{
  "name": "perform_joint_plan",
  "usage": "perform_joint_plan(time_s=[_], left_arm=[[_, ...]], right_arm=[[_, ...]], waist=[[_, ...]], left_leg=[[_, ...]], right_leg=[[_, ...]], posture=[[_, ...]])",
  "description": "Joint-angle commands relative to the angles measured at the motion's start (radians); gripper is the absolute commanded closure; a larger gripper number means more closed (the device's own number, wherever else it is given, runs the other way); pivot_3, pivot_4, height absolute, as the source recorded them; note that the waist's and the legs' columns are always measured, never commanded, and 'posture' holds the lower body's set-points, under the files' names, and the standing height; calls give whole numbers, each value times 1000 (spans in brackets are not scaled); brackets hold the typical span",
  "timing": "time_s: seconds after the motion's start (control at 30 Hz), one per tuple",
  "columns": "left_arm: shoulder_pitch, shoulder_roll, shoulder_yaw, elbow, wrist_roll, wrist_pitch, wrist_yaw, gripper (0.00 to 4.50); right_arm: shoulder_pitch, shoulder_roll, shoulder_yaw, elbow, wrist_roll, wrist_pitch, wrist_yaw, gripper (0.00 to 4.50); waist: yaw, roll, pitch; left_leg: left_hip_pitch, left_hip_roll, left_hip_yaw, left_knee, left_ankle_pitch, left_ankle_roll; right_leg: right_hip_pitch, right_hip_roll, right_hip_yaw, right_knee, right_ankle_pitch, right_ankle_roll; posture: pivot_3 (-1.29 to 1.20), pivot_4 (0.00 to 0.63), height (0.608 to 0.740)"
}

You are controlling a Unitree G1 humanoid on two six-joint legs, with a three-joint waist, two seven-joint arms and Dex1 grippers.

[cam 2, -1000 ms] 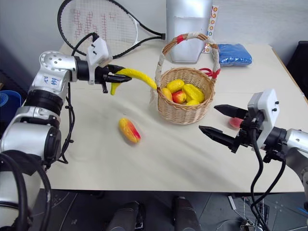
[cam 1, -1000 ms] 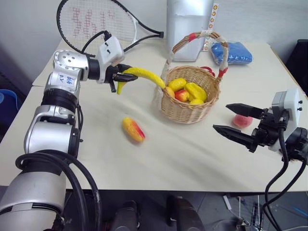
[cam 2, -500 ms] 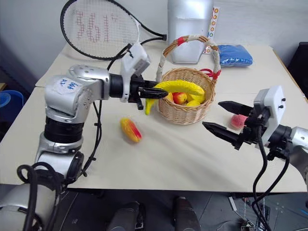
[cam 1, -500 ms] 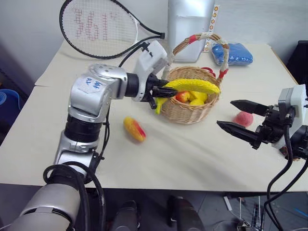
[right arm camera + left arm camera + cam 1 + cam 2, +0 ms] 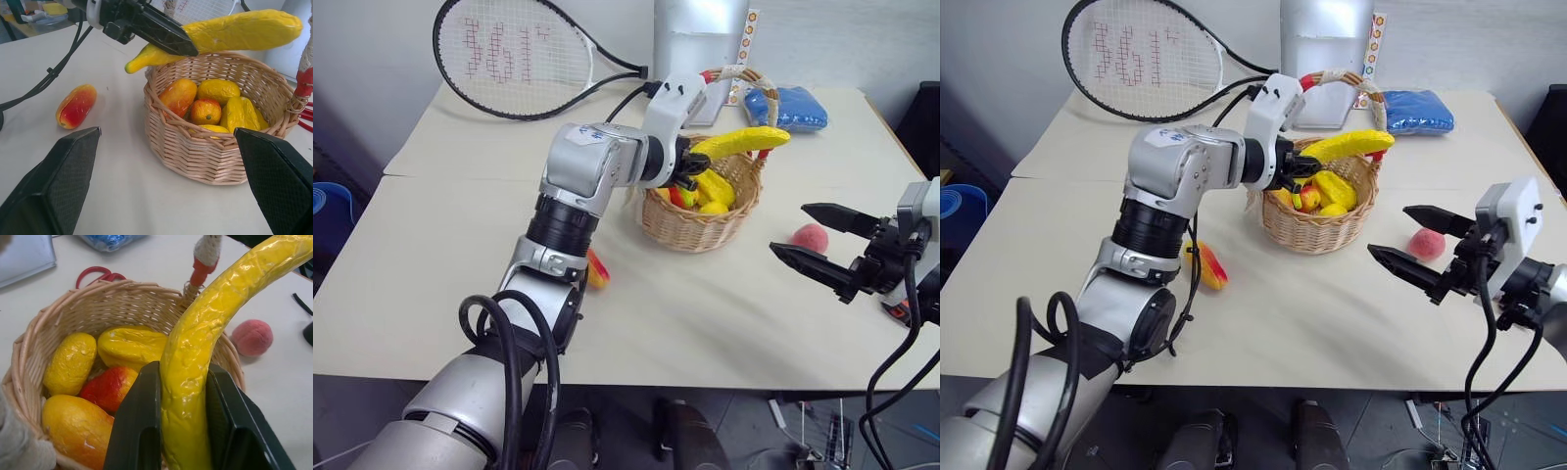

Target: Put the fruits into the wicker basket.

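My left gripper (image 5: 690,166) is shut on a curved yellow banana (image 5: 744,142) and holds it just above the wicker basket (image 5: 690,220), under its taped handle (image 5: 734,73). The banana (image 5: 195,382) sits between the two black fingers (image 5: 137,426). Several yellow and red fruits (image 5: 205,110) lie in the basket. A yellow-and-red mango (image 5: 1206,266) lies on the table left of the basket, partly behind my left arm. A pink peach (image 5: 811,237) rests on the table right of the basket. My right gripper (image 5: 788,229) hovers open in front of the peach, holding nothing.
A tennis racket (image 5: 509,49) lies at the back left. A silver container (image 5: 700,54) stands behind the basket, with a blue bundle (image 5: 788,106) to its right. Red scissors (image 5: 98,274) lie just behind the basket. The table's right edge is near my right gripper.
My left gripper has carried the banana rightward from left of the basket to over it, rolling the wrist so the banana's tip now points up and right. The right gripper moved a little to the right.
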Motion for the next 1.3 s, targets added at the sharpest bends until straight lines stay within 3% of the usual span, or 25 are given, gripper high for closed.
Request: perform_joint_plan(time_s=[0.03,0.23,0.33,0.37,0.53,0.63,0.7,0.83,0.93,1.03,1.13,1.3], left_arm=[[-23,4,-2,4,-6,-22,1,2816],[-10,33,-33,-40,-22,7,-40,1037],[22,95,-62,-176,-74,73,-128,124],[39,127,-72,-224,-88,86,-154,31],[176,383,-124,-506,-166,101,-326,31],[288,566,-104,-661,-215,89,-422,31],[335,635,-89,-702,-221,62,-441,31],[578,913,73,-767,-250,-65,-592,31],[767,1068,182,-764,-247,-177,-684,31],[924,1142,304,-758,-264,-245,-756,31],[1008,1156,364,-756,-274,-321,-793,31],[970,1137,232,-762,-212,-502,-803,31]], right_arm=[[12,7,-49,-41,0,-26,-15,0],[28,7,-52,-49,7,-29,-23,0],[23,0,-32,-41,-1,-35,-14,0],[21,-3,-23,-38,-7,-38,-9,0],[-4,-15,21,-12,-35,-53,20,0],[-33,-18,52,13,-50,-57,42,0],[-46,-17,63,23,-56,-58,53,0],[-98,-20,112,60,-73,-60,86,0],[-122,-26,136,89,-89,-67,113,0],[-148,-26,155,115,-102,-70,135,0],[-175,-21,177,131,-112,-69,148,0],[-211,-18,207,152,-122,-64,172,0]], waist=[[0,0,0],[2,0,0],[-2,0,0],[-3,0,0],[-24,1,-1],[-27,1,-1],[-25,1,-1],[-28,1,-1],[-33,1,0],[-22,1,0],[-16,1,0],[-17,1,-1]], left_leg=[[0,0,0,0,0,0],[0,0,0,0,1,-2],[0,0,0,0,1,-2],[0,0,0,0,2,-3],[1,2,1,-1,3,-8],[3,3,1,-2,4,-10],[2,3,0,-2,4,-11],[2,2,-1,-2,4,-10],[2,4,0,-2,3,-11],[2,3,-1,-2,3,-10],[2,2,-2,-2,-1,-3],[2,2,-3,-2,-2,-2]], right_leg=[[0,0,0,0,0,0],[0,0,0,0,0,0],[0,0,0,0,0,0],[0,0,0,0,0,0],[0,0,1,2,-1,-1],[-1,0,4,3,-2,-4],[-1,-1,6,3,-3,-5],[0,-1,6,3,-3,-6],[-1,-5,6,3,-4,-8],[-1,-6,2,3,-5,-8],[1,-7,-1,2,-5,-9],[2,-9,0,1,-5,-9]], posture=[[0,150,740],[0,150,740],[0,150,740],[0,150,740],[0,150,740],[0,150,740],[0,150,740],[0,150,740],[0,150,740],[0,150,740],[0,150,740],[0,150,740]])
